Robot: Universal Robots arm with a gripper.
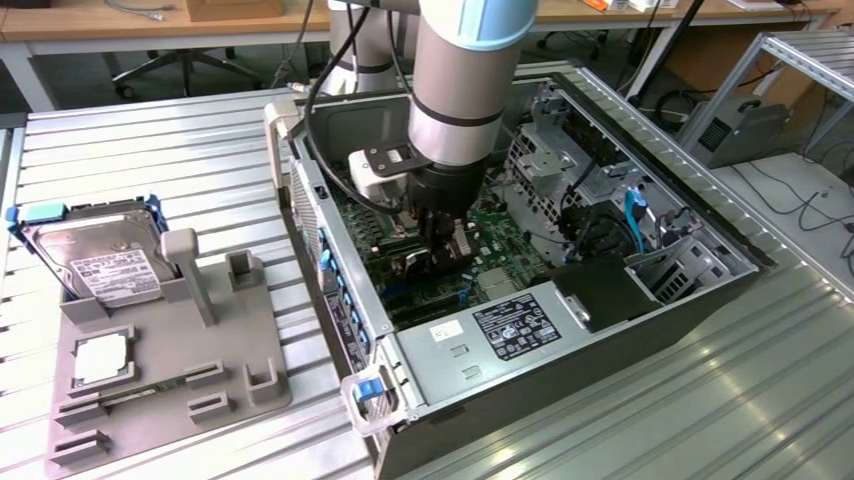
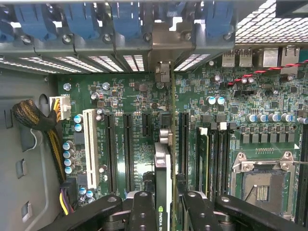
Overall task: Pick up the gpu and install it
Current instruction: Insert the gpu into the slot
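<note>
Exterior view: the gripper (image 1: pixel 438 243) reaches into the open metal computer case (image 1: pixel 694 215) above the green motherboard (image 1: pixel 497 238), while the wrist view shows its black fingers (image 2: pixel 142 211) clamped on the thin, edge-on gpu (image 2: pixel 163 178), standing among long black slots (image 2: pixel 128 149).

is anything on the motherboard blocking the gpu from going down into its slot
Nothing visible does. The claw is shut on the gpu, holding it edge-on just above the motherboard inside the computer case. The long black slots beside the card look bare, though the card hides the spot directly under it.
</note>
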